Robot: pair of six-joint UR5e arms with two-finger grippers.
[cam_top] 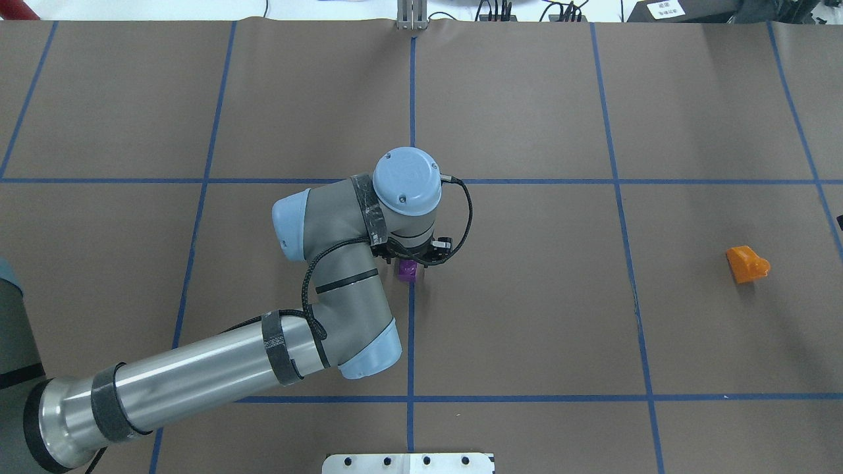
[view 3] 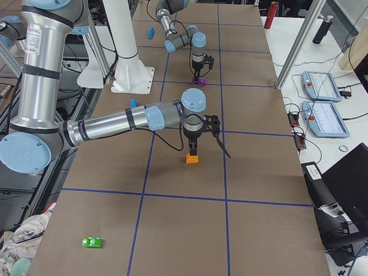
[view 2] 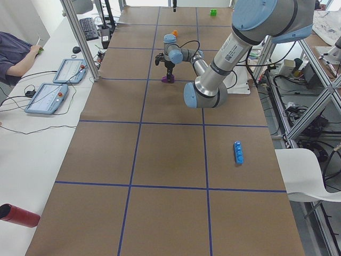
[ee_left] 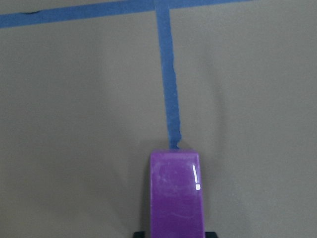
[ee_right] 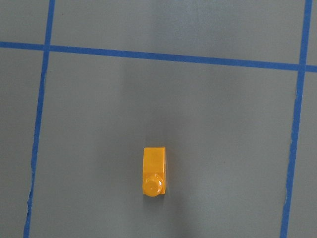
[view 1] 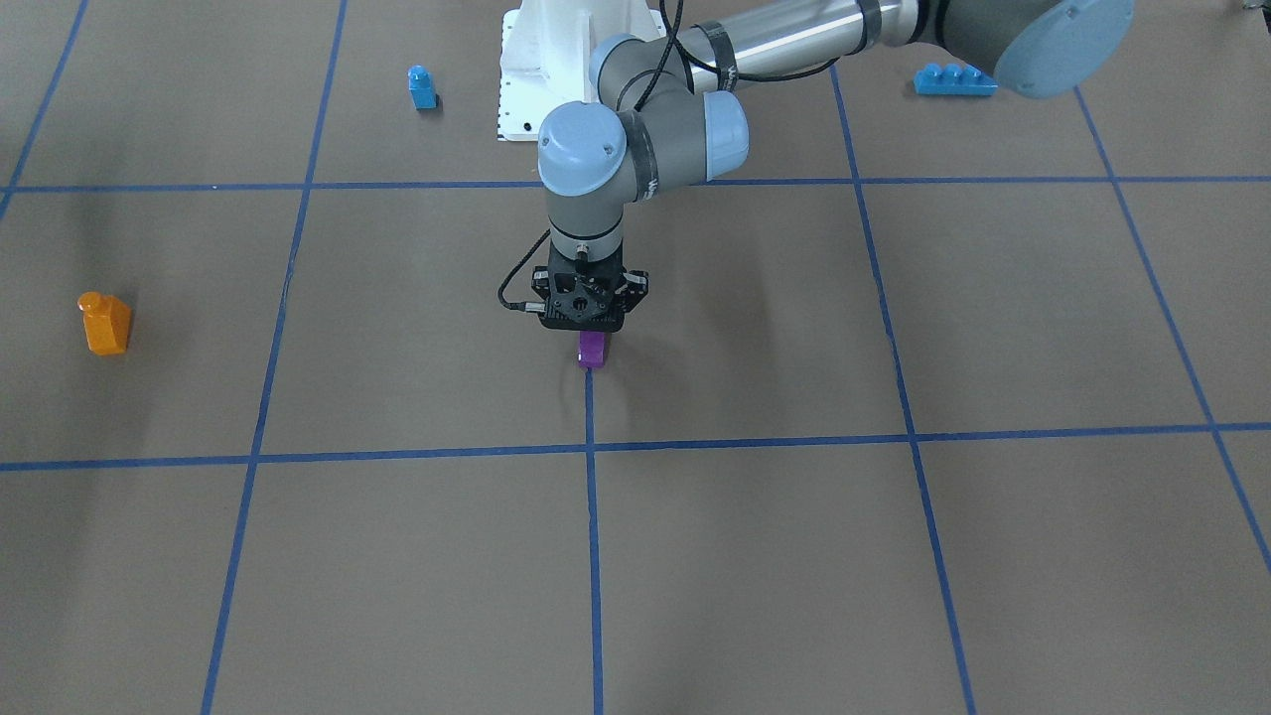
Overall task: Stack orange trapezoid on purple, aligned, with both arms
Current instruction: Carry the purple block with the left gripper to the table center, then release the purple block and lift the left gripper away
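The brown counter (cam_top: 527,316) is the biggest thing here, with blue tape lines across it. The left arm (cam_top: 197,368) reaches to the middle of the counter. The right arm (view 3: 109,129) shows best in the right side view, out over the robot's right side. The left pincer (view 1: 592,336) points straight down and opens around the purple block (ee_left: 177,196), with a dark pad on each side of it, right where a tape line ends. The right pincer (view 3: 192,148) hangs above the orange trapezoid (ee_right: 154,171), but I cannot tell if it is spread or pressed together. The orange trapezoid stands alone on the counter, far from the purple block, with its round stud (ee_right: 153,185) on top. I think this block is very light and hard, so it will not squash. It is shiny, so it may slip, and it is so small that a bump could knock it over. The sloped side is a bad place to squeeze, because the pads would slide off. The best hold looks like the two flat sides, below the stud, with the bottom left free to press down onto the purple block.
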